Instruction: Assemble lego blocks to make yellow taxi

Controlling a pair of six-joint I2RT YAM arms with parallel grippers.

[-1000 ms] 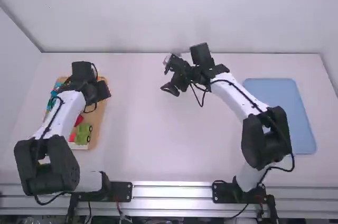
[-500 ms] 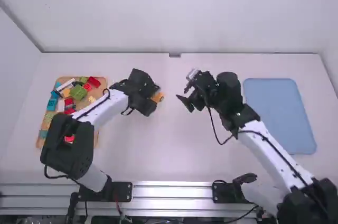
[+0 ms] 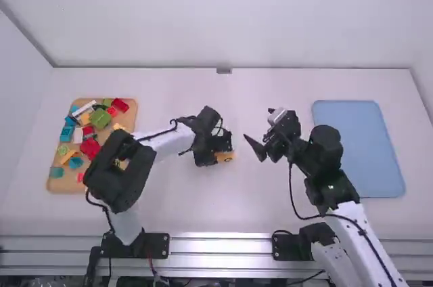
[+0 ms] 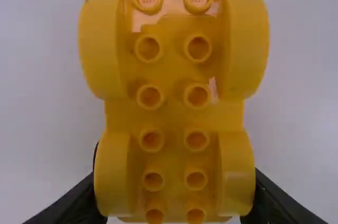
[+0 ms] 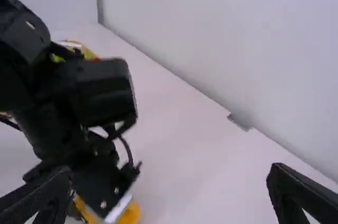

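Note:
Near the middle of the table in the high view, my left gripper (image 3: 220, 146) is shut on a yellow car base (image 3: 225, 156). In the left wrist view the studded face of the car base (image 4: 174, 76) looks at the camera, and my left gripper (image 4: 174, 195) has a finger on either side of its lower part. My right gripper (image 3: 263, 151) stands open to the right of the car base in the high view. Between the spread fingers of my right gripper (image 5: 171, 192) in the right wrist view there is nothing.
An orange-brown tray (image 3: 128, 185) at the left carries several coloured blocks, among them a green block (image 3: 100, 118) and a red block (image 3: 90, 147). A blue tray (image 3: 355, 145) lies at the right. A wall stands behind the table's far edge.
My left gripper has come from over the block tray to the table's middle, bringing the yellow car base. The right arm has shifted right and nearer its base, its gripper remaining open.

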